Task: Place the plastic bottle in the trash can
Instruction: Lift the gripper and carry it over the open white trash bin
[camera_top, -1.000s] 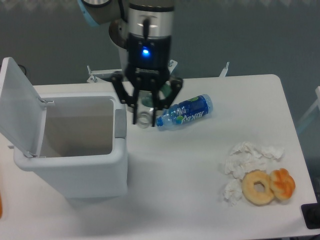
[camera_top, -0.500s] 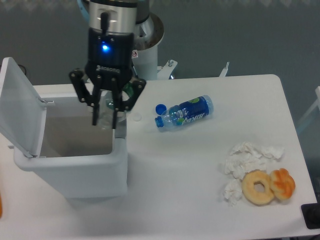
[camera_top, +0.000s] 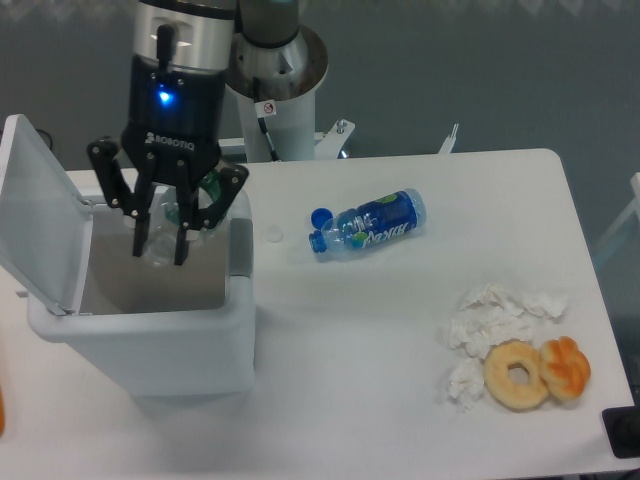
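Observation:
My gripper (camera_top: 160, 250) hangs over the open mouth of the white trash can (camera_top: 140, 345), whose lid (camera_top: 40, 215) stands tilted up on the left and whose grey tab (camera_top: 241, 247) is on the right rim. The fingers are shut on the small see-through plastic bottle (camera_top: 168, 232), which shows a bit of green near the right finger. The bottle is held above the can's inside, clear of its walls.
A bottle with a blue label and a blue cap (camera_top: 368, 225) lies on its side on the white table (camera_top: 400, 400), right of the can. Crumpled white tissues (camera_top: 495, 320) and two doughnuts (camera_top: 535, 372) lie at the front right.
My gripper has carried the see-through bottle leftwards, from beside the blue-label bottle, past the can's right rim, to over the can's opening. The blue-label bottle has stayed put.

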